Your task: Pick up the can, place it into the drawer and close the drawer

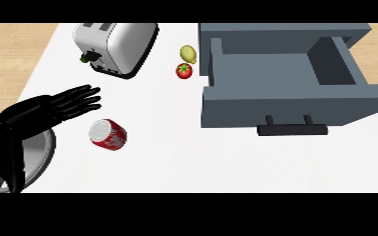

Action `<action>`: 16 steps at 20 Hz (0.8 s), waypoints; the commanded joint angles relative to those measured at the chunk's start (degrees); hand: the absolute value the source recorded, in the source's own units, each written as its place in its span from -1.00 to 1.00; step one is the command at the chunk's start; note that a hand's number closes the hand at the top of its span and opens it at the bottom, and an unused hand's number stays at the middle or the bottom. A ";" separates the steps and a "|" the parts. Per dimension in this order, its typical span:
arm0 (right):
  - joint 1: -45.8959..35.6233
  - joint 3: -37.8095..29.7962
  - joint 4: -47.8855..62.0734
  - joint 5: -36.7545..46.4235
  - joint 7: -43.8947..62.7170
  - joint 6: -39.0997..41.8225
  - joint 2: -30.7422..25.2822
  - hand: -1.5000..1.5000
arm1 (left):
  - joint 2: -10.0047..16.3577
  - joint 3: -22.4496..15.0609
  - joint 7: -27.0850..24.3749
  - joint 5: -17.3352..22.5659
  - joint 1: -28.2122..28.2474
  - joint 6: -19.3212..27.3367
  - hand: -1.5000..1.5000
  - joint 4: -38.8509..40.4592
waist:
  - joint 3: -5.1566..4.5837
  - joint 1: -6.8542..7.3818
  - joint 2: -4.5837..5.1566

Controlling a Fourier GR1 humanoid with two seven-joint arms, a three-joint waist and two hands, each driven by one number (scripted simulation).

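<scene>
Bright, even, diffuse light. The white counter (170, 155) reads as almost one uniform tone, and the shadows on it are faint and soft-edged. Upward-facing surfaces are the lightest, consistent with light from above. The toaster (122, 42) shows a broad pale highlight along its curved metal shell and darkens toward its lower side. The can (109, 134) has a bright sheen on its silver end, and its red side is duller. The inner side wall of the open drawer (244, 110) is darker than its rim and front panel. The black left hand (63, 105) carries thin grey glints along its straight fingers.
</scene>
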 commanded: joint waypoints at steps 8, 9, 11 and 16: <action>0.13 -5.27 -0.16 -3.39 2.99 4.24 0.69 -1.00 | -10.40 6.98 -14.62 -26.29 -0.66 -1.51 -1.00 9.33 | -0.10 0.13 0.05; 0.55 -3.85 -1.76 -0.89 1.89 4.50 2.95 -1.00 | -9.46 7.71 -16.90 -28.46 0.30 -3.49 -1.00 10.24 | -0.10 0.17 0.06; -1.79 -5.58 0.56 -1.65 2.63 4.34 0.27 -1.00 | -11.72 8.13 -19.63 -32.37 -5.78 -0.66 -1.00 17.17 | -0.13 -0.19 0.21; 3.38 -4.49 -5.70 -2.11 2.53 6.35 5.07 -1.00 | -9.54 7.65 -31.55 -42.20 -5.50 -0.63 -1.00 24.57 | -0.22 -0.83 0.31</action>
